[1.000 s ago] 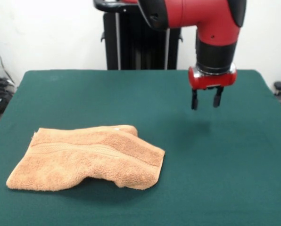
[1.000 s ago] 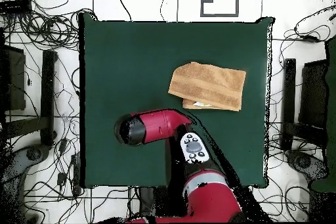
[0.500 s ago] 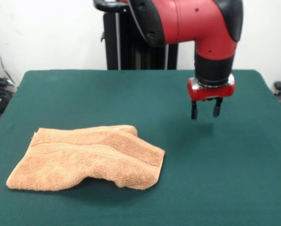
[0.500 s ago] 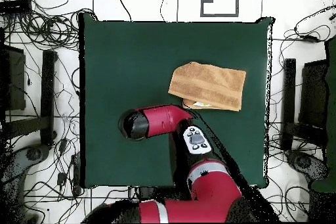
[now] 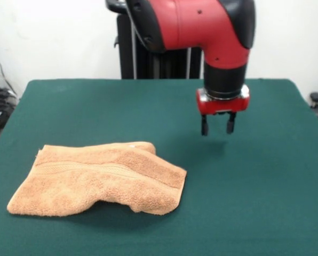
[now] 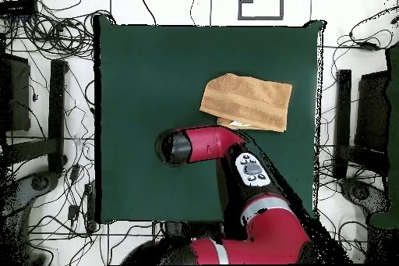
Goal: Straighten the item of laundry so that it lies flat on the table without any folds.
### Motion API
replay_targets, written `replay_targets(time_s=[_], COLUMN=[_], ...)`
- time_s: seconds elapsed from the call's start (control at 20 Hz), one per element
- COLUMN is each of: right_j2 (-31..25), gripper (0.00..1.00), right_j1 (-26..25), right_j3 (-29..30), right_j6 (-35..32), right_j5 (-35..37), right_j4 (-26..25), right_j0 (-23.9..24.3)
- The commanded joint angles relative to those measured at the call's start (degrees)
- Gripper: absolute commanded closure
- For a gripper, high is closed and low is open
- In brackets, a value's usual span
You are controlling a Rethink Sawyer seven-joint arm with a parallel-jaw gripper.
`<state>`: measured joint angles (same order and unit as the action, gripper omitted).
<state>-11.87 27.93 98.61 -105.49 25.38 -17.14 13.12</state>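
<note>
Two cameras, one table

One looks across the table (image 5: pixel 265 213) at the robot; one looks straight down from high up. Both see the towel (image 5: pixel 97 178).

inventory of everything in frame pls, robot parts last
towel: 1, orange-tan, folded over on itself, front left of the table in the front view, nothing touching it
table: 1, dark green cloth top, holds the towel
cables: many, dark, on the pale floor around the table in the overhead view
arm: 1, red and black, reaches down over the table
gripper: 1, red base with black fingers, open, empty, above bare table to the right of the towel in the front view
</note>
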Motion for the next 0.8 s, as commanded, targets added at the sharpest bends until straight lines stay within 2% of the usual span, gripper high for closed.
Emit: replay_targets(time_s=[0.05,0.4,0.55,0.8], right_j2=[-3.5,-5.5,-4.0,-3.2], gripper=[0.00,0.00,0.00,0.00], right_j1=[3.3,9.5,9.5,9.4], right_j3=[7.1,14.1,14.9,15.1], right_j6=[-1.2,-3.2,-5.2,-5.8], right_j5=[-7.2,-11.6,-16.1,-18.0], right_j4=[-4.3,-5.4,-6.6,-6.9], right_j0=[2.9,5.2,4.2,3.5])
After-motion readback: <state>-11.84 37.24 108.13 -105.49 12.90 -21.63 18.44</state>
